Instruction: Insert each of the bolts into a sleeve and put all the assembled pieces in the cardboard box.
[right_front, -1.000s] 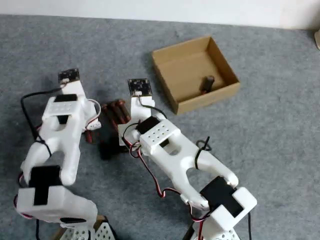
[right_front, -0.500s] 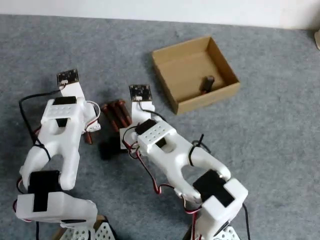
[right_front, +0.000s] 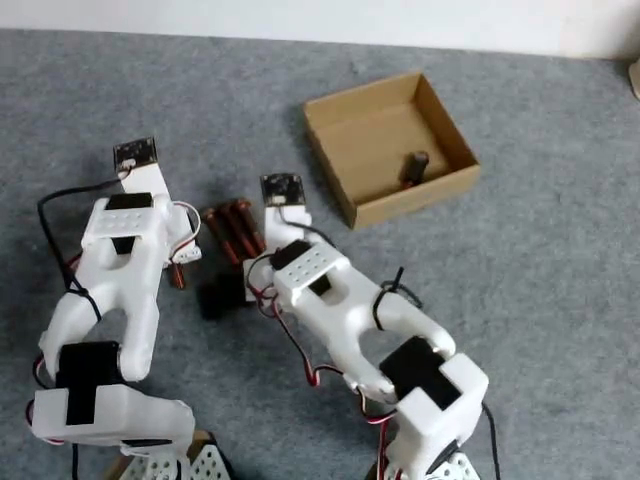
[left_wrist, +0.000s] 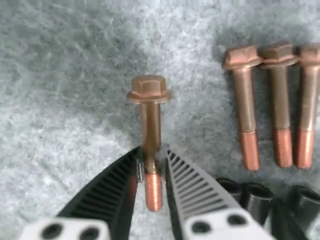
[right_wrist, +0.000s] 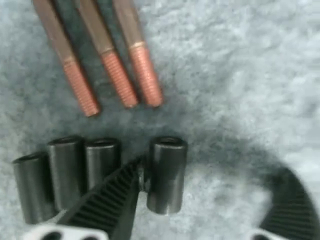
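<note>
Left wrist view: single bolt (left_wrist: 150, 115), copper-coloured, flat on the grey carpet (left_wrist: 65, 75). Its long axis runs straight out from the left gripper (left_wrist: 153, 157), hex head at the far end and threaded tip back between the jaws. The jaws are drawn in against both sides of the shank just above the thread, clenched on it or a hair short of that. Judgement: the bolt lies in line with the pincer, so a lift would carry it with its length along the jaws and the thread inward. Just beside it is a row of three bolts (left_wrist: 277, 105), parallel and heads the same way, apart from the jaws. The black sleeves (left_wrist: 255, 195) sit past their threaded ends. Right wrist view: one sleeve (right_wrist: 166, 172) set off from a rank of three sleeves (right_wrist: 65, 170), bore open toward the three threaded tips. The right gripper (right_wrist: 212, 172) is released wide. One jaw tip touches the sleeve's side in the gap toward the rank, and the other stands well apart on the bare side. Judgement: the closing jaw has free carpet to cross, while the near jaw has little room before the neighbouring sleeve. High view: cardboard box (right_front: 330, 170) well apart beyond the right arm, with one assembled piece (right_front: 413, 168) inside.
</note>
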